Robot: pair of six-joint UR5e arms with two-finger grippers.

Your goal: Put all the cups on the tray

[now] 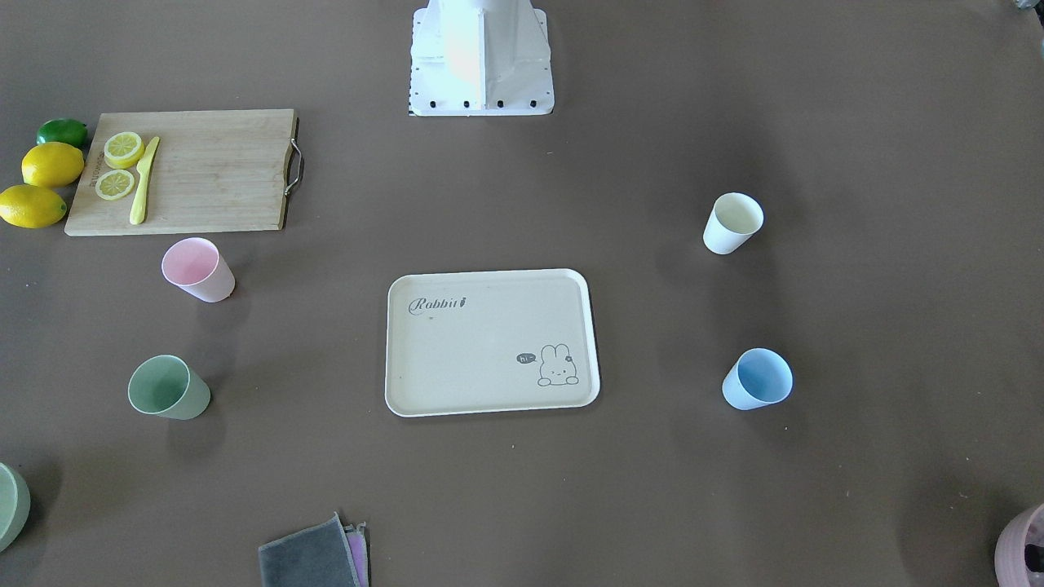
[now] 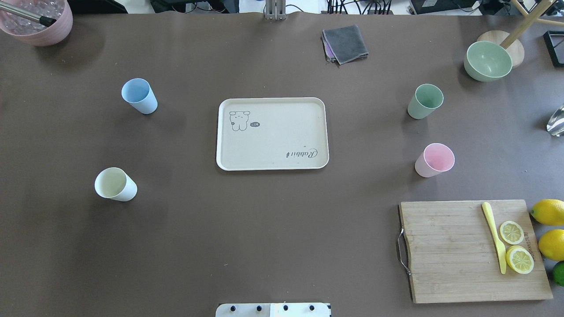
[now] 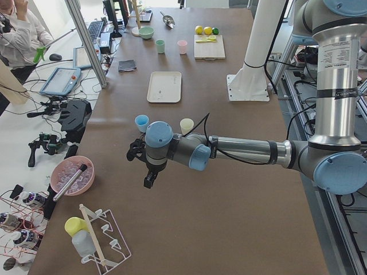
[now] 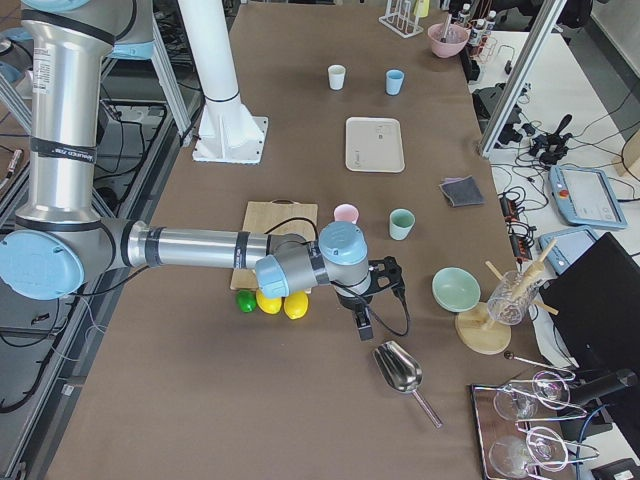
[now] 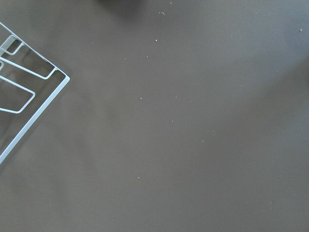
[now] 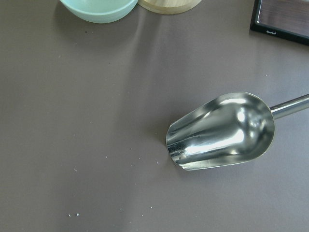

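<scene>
Well clear, cups flank the tray; left gripper, right gripper state: open.

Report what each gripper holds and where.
Nothing is held. The left gripper and the right gripper hang empty over the table; the pink cup, green cup, blue cup and white cup stand untouched.

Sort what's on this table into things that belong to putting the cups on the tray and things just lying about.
Part of the job: pink cup, sage green cup, cream-white cup, light blue cup, Rabbit tray.

Just lying about: wooden cutting board, lemon slices, yellow knife, whole lemons, lime, green bowl, grey cloth, mauve pot, metal scoop, wire rack.
</scene>
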